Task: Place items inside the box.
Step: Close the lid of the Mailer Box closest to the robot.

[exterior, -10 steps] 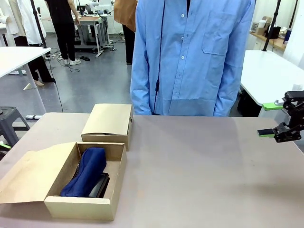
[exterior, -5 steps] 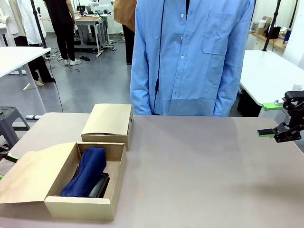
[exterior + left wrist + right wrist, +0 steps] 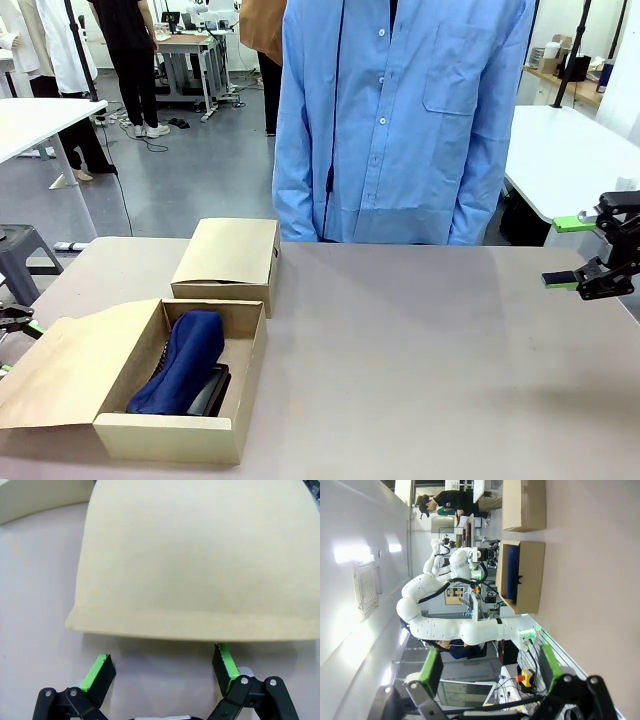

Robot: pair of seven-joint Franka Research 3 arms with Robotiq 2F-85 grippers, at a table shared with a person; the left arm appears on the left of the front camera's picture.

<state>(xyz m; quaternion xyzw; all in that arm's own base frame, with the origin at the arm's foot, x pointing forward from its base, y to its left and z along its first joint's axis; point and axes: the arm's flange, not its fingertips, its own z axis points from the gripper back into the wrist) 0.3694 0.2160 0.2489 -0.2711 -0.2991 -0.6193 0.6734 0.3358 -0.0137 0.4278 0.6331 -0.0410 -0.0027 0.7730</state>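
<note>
The open cardboard box (image 3: 180, 436) sits at the table's near left, its lid flap (image 3: 65, 370) folded out to the left. Inside lies the navy blue fabric pouch (image 3: 182, 360), and a black object (image 3: 210, 390) shows under its near end. The other items are hidden or out of view. My left gripper (image 3: 19, 347) is open at the picture's left edge, and its fingers (image 3: 99, 672) are both just outside the flap's rim (image 3: 190, 627) without touching it. My right gripper (image 3: 565, 252) hangs open and empty above the table's right edge. The right wrist view shows the box (image 3: 532, 575) and pouch (image 3: 512, 575) far off.
A closed cardboard box (image 3: 228, 260) stands just behind the open one, also seen in the right wrist view as the closed box (image 3: 524, 505). A person in a blue shirt (image 3: 400, 120) stands at the far edge, hands out of sight. The table (image 3: 430, 360) is bare to the right.
My left gripper has come down at the left edge beside the flap. The right arm, the boxes and the pouch have not moved.
</note>
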